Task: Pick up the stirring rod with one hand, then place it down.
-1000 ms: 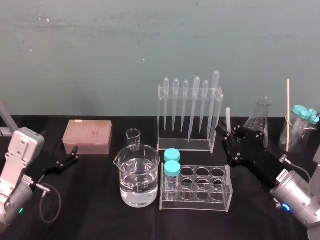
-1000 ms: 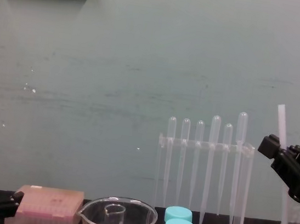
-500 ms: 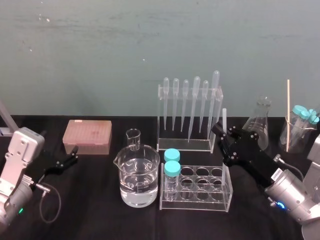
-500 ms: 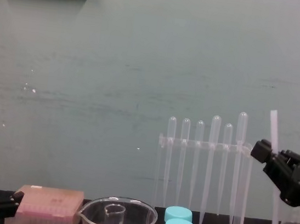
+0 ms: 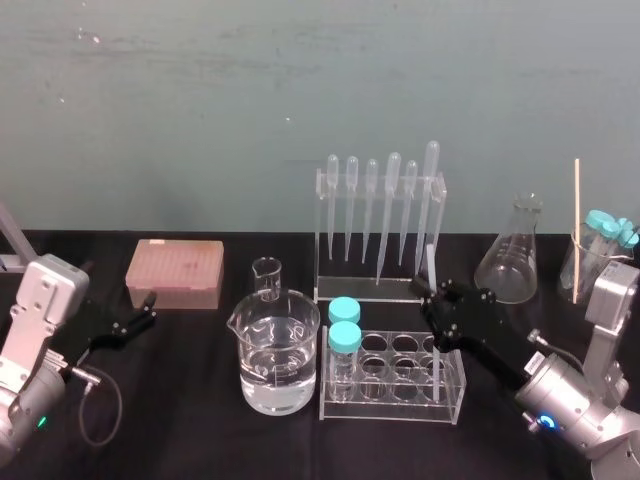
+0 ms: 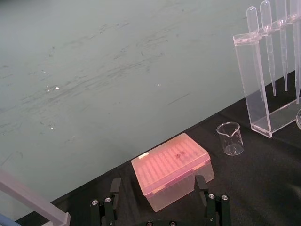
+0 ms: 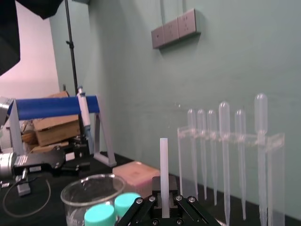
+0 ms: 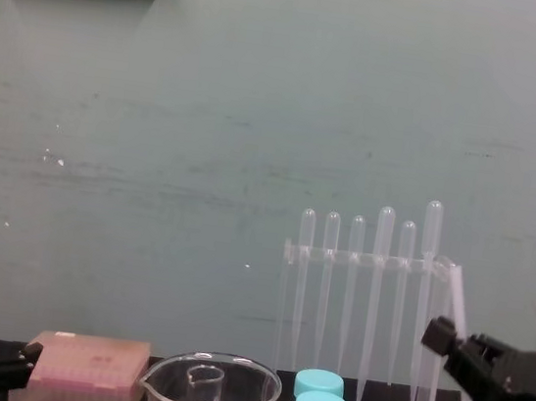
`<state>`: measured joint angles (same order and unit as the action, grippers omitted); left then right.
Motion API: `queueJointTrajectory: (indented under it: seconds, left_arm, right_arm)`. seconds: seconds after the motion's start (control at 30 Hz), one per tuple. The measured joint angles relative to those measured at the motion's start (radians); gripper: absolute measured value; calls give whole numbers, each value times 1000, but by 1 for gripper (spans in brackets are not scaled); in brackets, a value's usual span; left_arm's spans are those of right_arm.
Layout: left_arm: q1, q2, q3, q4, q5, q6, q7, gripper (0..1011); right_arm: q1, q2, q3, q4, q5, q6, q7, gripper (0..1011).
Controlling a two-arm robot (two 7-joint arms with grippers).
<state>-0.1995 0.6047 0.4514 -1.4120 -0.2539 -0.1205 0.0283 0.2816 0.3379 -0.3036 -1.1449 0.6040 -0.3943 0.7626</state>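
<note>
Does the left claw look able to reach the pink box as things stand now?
Probably yes. The left claw is open and low, close in front of the pink box and pointing toward it, and nothing stands between them.

Nothing to read here: no lettering, numbers, labels or brand marks come out legibly on anything in view.

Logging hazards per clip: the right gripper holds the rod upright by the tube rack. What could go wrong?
The stirring rod in the right gripper hangs close to the test tube rack; lowering could knock it. Its top stands near the pipette rack and might clip it. The left gripper sits idle, far left.
</note>
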Motion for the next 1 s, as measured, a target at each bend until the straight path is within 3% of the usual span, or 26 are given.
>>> queueJointTrajectory:
  seconds: [0.27, 1.0]
  left_arm:
    - [0, 0, 0, 0, 0, 0, 0, 1000]
    - [0, 0, 0, 0, 0, 0, 0, 1000]
  right_arm:
    - [21, -2, -19, 41, -1, 22, 8, 70]
    - [21, 0, -20, 42, -7, 25, 0, 85]
